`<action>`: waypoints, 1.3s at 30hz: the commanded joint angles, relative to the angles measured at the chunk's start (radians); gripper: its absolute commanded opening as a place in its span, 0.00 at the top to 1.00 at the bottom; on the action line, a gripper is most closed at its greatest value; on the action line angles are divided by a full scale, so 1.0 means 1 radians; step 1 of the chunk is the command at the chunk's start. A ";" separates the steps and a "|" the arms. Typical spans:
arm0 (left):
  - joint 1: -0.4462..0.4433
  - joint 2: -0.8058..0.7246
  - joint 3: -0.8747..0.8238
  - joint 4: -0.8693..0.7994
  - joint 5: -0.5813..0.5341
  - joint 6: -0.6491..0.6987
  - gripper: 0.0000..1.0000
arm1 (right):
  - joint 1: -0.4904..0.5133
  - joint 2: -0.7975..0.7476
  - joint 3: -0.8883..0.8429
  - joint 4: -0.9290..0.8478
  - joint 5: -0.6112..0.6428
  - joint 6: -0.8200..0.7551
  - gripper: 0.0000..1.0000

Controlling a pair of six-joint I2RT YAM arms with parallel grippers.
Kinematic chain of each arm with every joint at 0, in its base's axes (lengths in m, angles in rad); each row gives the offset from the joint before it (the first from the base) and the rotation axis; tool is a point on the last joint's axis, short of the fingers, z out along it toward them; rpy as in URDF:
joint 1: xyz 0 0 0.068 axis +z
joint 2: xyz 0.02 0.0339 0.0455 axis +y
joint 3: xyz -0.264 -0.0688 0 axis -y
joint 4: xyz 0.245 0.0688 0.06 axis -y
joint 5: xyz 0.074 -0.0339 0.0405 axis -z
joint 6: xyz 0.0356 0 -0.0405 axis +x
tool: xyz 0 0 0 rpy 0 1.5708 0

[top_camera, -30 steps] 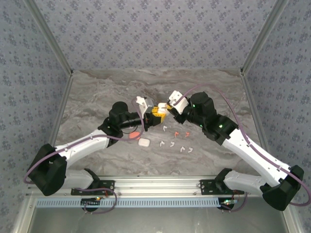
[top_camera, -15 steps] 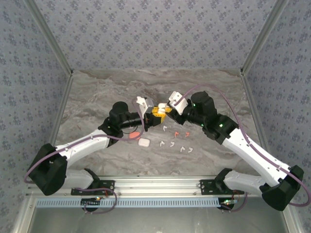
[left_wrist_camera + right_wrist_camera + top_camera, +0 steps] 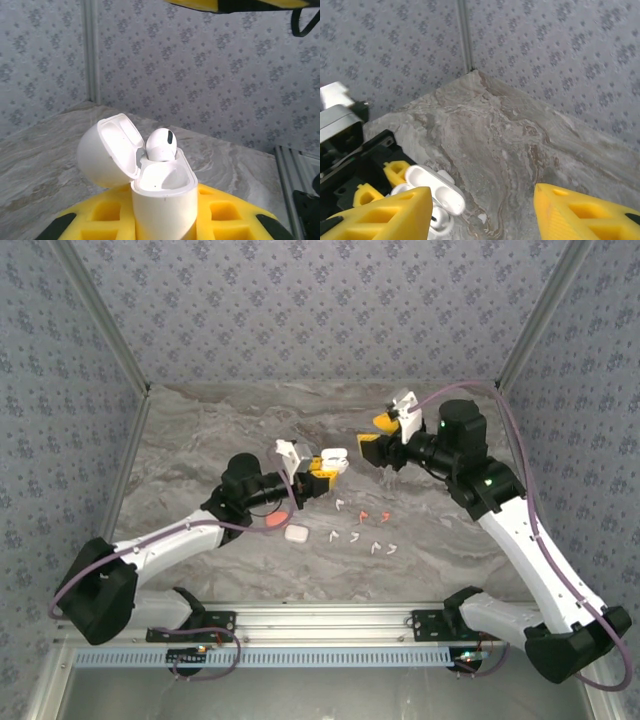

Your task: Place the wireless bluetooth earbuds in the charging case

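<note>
— What is changing here?
— The right tool (image 3: 376, 436) is pulling back and up, jaws partly open and carrying nothing.
— And the earbud?
— One small white stemmed earbud (image 3: 161, 145) is sitting in the open white glossy plastic charging case (image 3: 162, 192), which the left tool (image 3: 318, 468) is clamping. It is possibly not fully seated.
— The rest?
— The remaining white and orange-red earbuds (image 3: 356, 537) are lying on the grey marbled worktop (image 3: 200, 440), waiting.

You see a white charging case (image 3: 162, 195) with a white, dark-spotted earbud (image 3: 161, 145), between the yellow pads (image 3: 245, 210) of the left gripper (image 3: 322, 470). The table (image 3: 520, 140) is grey marble, carrying 5 white loose earbuds (image 3: 354, 537) and 2 orange-red loose earbuds (image 3: 364, 516). The walls (image 3: 545, 50) are grey-blue with a small floral print.
</note>
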 commanded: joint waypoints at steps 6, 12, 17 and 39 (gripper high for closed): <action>-0.006 -0.192 -0.067 -0.054 -0.219 0.089 1.00 | -0.036 0.138 -0.064 -0.101 0.065 0.224 0.43; -0.006 -0.304 -0.088 -0.152 -0.275 0.131 1.00 | -0.017 0.322 -0.133 -0.093 0.025 0.300 0.45; -0.006 -0.342 -0.094 -0.176 -0.297 0.144 1.00 | 0.033 0.474 -0.137 -0.072 0.029 0.238 0.46; -0.005 -0.332 -0.089 -0.181 -0.295 0.123 1.00 | 0.096 0.851 0.017 -0.023 -0.015 0.023 0.53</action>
